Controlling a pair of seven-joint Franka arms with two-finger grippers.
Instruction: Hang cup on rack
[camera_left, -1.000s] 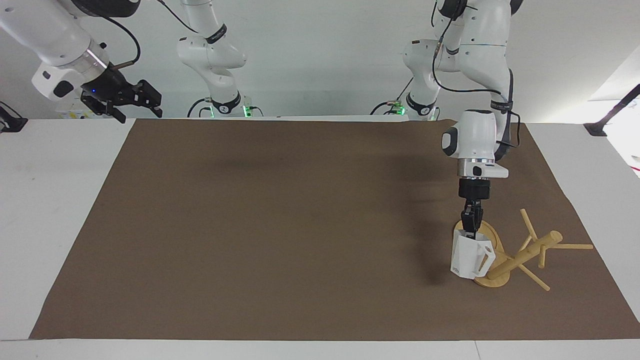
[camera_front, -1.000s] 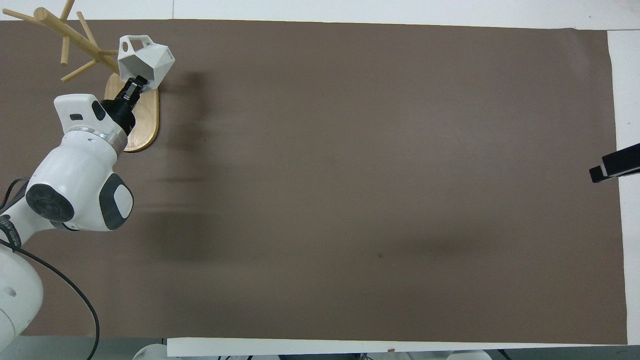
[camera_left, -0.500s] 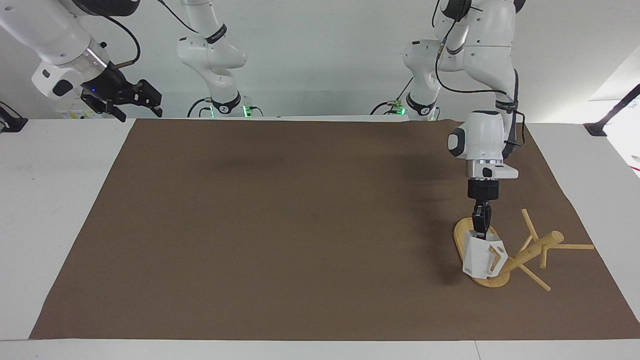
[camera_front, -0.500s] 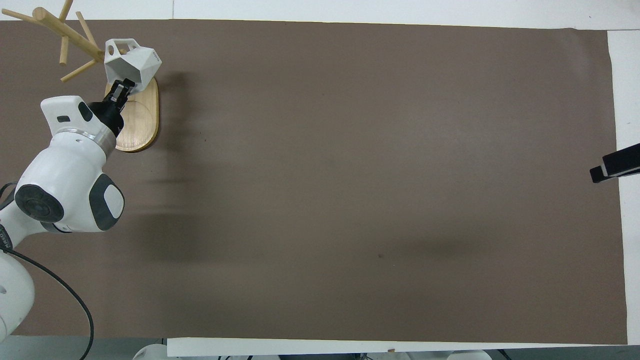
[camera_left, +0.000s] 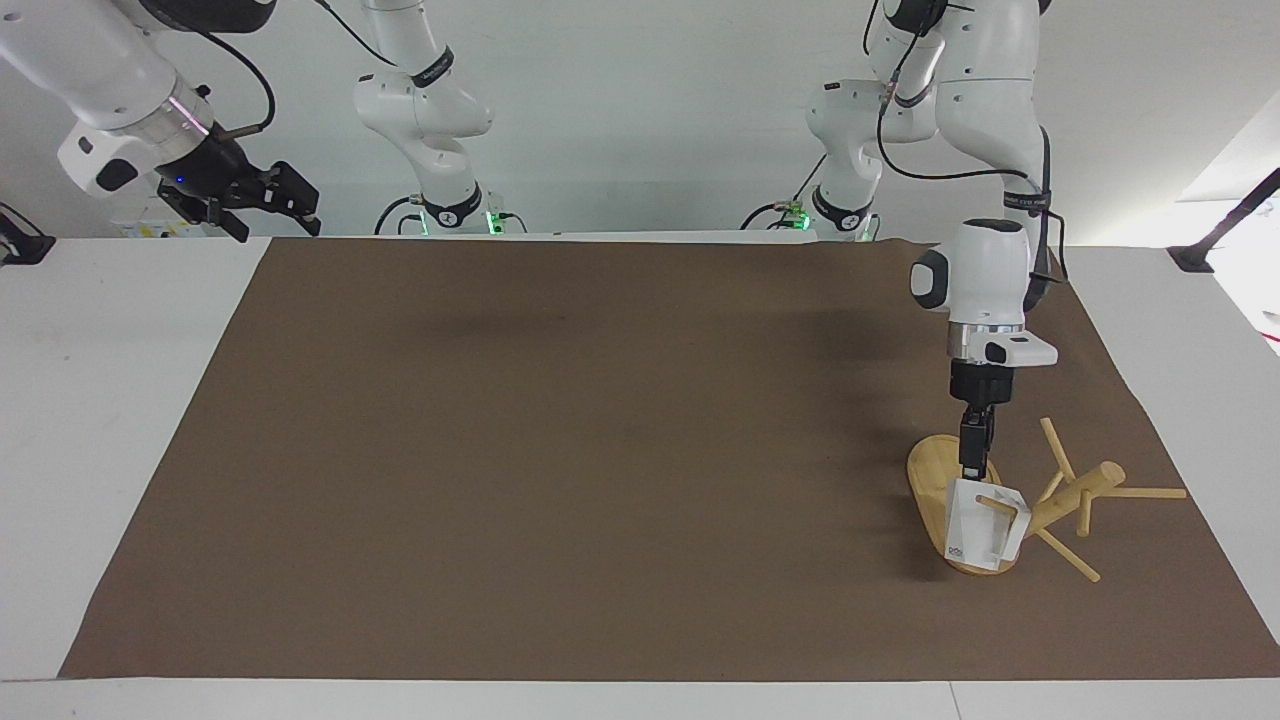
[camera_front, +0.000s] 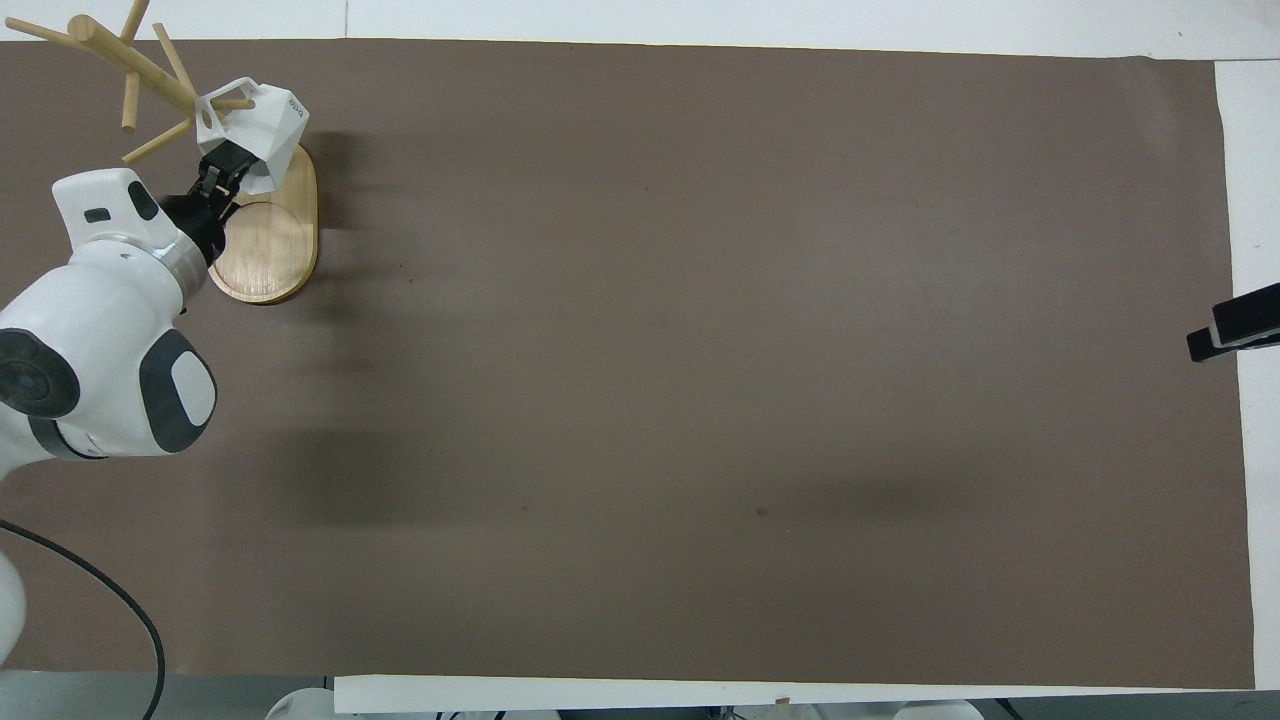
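The white faceted cup (camera_left: 978, 532) is at my left gripper (camera_left: 971, 474), which is opening to let go of its rim just above the rack's oval base (camera_left: 930, 475). The rack (camera_left: 1075, 492) is a bamboo mug tree at the left arm's end of the brown mat. In the overhead view the cup (camera_front: 268, 125) has its handle turned to the post (camera_front: 130, 62), and a thin peg (camera_front: 232, 101) shows across the handle's hole. My left gripper (camera_front: 222, 166) is over the base (camera_front: 265, 250). My right gripper (camera_left: 285, 200) waits open in the air at the right arm's end.
A brown mat (camera_left: 600, 450) covers most of the white table. Other thin pegs (camera_left: 1145, 492) stick out from the post toward the mat's edge. The tip of my right gripper (camera_front: 1235, 330) shows at the mat's edge in the overhead view.
My left gripper has carried the cup toward the rack's post and a little lower. The handle now meets a peg. The right arm has barely moved.
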